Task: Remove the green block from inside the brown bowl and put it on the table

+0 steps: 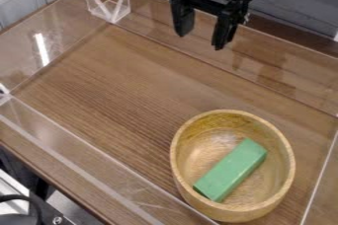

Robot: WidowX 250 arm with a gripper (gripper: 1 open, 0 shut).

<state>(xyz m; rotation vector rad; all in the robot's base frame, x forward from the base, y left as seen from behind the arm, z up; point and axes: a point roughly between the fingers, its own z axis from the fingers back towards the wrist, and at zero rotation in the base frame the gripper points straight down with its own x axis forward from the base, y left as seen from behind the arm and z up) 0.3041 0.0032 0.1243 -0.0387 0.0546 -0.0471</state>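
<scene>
One table [119, 81], wood grain, takes up nearly the whole view; low clear walls [53, 32] run round its edges and catch some glare. Plenty of bare board lies between me and the work.

Next down in size: brown bowl [196, 133], round, thick rim, sitting at the near right corner of the table, close to the clear wall on that side. Upright, nothing else in it but the block.

My gripper [205, 27] hangs at the far edge, top of the view, pointing down at the board, fingers spread wide and released, nothing between them. It is above bare table, well apart from the bowl.

Smallest: green block [231, 170], flat bar, lying inside the bowl on the right half of the floor. One end leans up toward the far right of the inner wall, the other points down toward the near rim. Long axis runs on a diagonal, near-left to far-right as seen here.

Relation that matters: block lies toward the camera from my fingers and a little right, the full depth of the table away. My judgement: I must travel toward the near side, come over the bowl, and turn the wrist so the fingers close across the narrow width of the bar, not along that diagonal. Rim looks like the thing to clear on the way in.
</scene>
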